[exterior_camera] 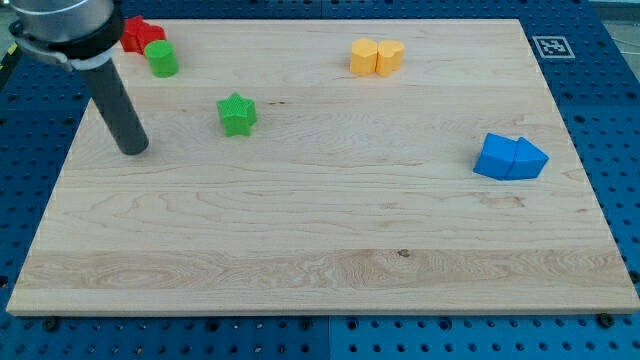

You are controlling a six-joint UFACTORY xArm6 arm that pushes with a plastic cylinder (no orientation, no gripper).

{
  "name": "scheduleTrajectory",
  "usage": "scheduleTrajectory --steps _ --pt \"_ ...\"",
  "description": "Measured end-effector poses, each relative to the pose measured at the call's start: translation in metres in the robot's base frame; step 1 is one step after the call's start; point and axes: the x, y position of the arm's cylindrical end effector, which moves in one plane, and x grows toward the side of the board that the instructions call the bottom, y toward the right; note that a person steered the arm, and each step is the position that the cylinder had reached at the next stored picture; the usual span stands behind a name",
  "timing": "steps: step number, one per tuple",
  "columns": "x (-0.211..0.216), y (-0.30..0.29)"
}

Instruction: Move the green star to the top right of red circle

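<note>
Camera view shows my tip (133, 148) on the board (300, 250), left of the green star (237, 114); I have no gripper. Up-left of the star, a green cylinder (161, 59) touches a red block (138, 35). Yellow blocks (376, 57) and blue blocks (510, 158) lie to the star's right.

Arm enters from view's top-left corner; only end section shows, cropped by frame edge. Wide dark cylindrical collar with pale band at its lower rim sits at top. Straight dark rod runs from collar down, slanting toward view's right in this view. My tip (133, 148) at rod's lower end, at counter level near left edge, appears to touch surface. Tip stands apart from everything; nothing in contact with it.
</note>
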Motion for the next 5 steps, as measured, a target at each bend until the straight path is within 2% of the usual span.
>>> scheduleTrajectory --steps 1,2,4,5 --pt "0.009 0.015" --pt "-0.01 0.057" --pt "-0.011 0.149" --pt "-0.007 0.167"
